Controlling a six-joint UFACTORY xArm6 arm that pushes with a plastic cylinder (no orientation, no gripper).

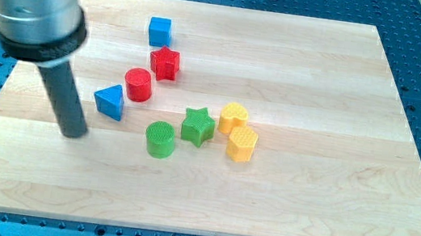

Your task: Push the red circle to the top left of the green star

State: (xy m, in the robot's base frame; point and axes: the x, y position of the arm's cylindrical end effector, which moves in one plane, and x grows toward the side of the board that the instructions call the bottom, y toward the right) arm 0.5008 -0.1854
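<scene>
My tip (72, 133) rests on the counter (331, 191), with no fingers to open or close. The red circle (138, 84) lies to the tip's upper right, just past the blue triangle (110, 101), and already up-left of the green star (198, 126). It looks light, stiff and slippery; push its side centrally. No writing is visible.

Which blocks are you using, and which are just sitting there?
Using: red circle, green star, my tip, at the view's left of the blocks.

Sitting there: blue cube, red star, blue triangle, green circle, yellow heart, yellow hexagon.
</scene>
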